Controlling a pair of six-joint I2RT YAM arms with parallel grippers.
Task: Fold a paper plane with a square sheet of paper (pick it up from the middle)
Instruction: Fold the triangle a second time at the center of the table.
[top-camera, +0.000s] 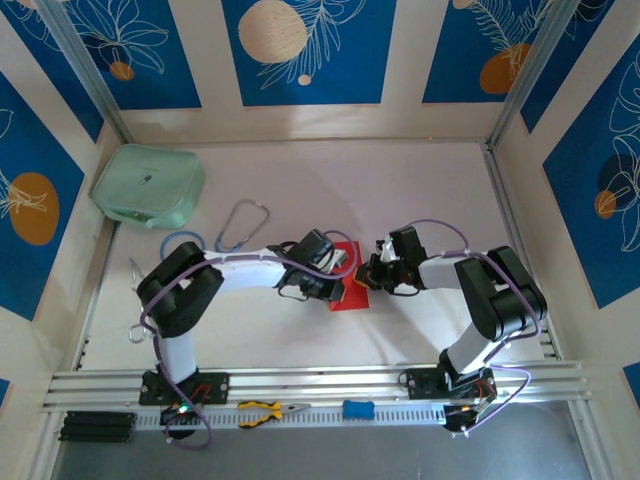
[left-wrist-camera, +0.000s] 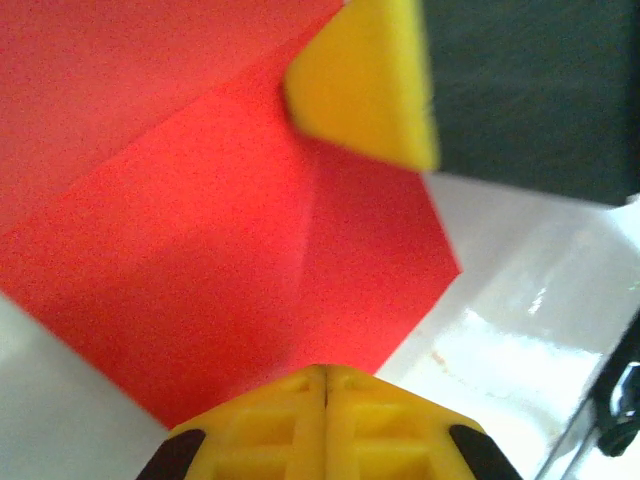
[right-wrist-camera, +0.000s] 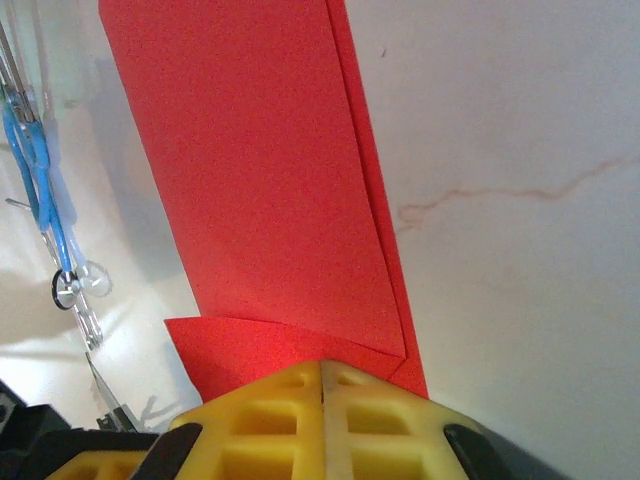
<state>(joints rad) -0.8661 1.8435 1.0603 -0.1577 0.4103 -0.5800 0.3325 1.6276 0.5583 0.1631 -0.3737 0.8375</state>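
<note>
A white table (top-camera: 300, 180) seen from above, with a mint-green pouch (top-camera: 150, 186) in its far left corner. The square sheet of paper (top-camera: 352, 298), bright red, lies flat on the table well away from the pouch, nearer the arms and off to the pouch's right, about mid-table. It is already creased: close up, folded flaps meet along slanting lines (left-wrist-camera: 200, 260), and one long folded panel lies over another layer with a thin strip showing along its edge (right-wrist-camera: 260, 180).

Both arms reach in and meet over the sheet. The left gripper (top-camera: 340, 291) is at the side of the paper that faces the pouch. Its yellow fingers are clenched together, tips right at the paper's edge (left-wrist-camera: 325, 385). The right gripper (top-camera: 362, 279) is at the side away from the pouch, also clenched tight, its tips over a small folded corner (right-wrist-camera: 322, 375). Whether either one pinches the paper or merely presses on it cannot be told. One yellow fingertip (left-wrist-camera: 365, 80) of the right gripper is over the red surface.

Loops of blue tubing (top-camera: 182, 238) lie between the pouch and the sheet. Yellow-handled pliers (top-camera: 265, 411) rest on the near rail, far from the pouch.
</note>
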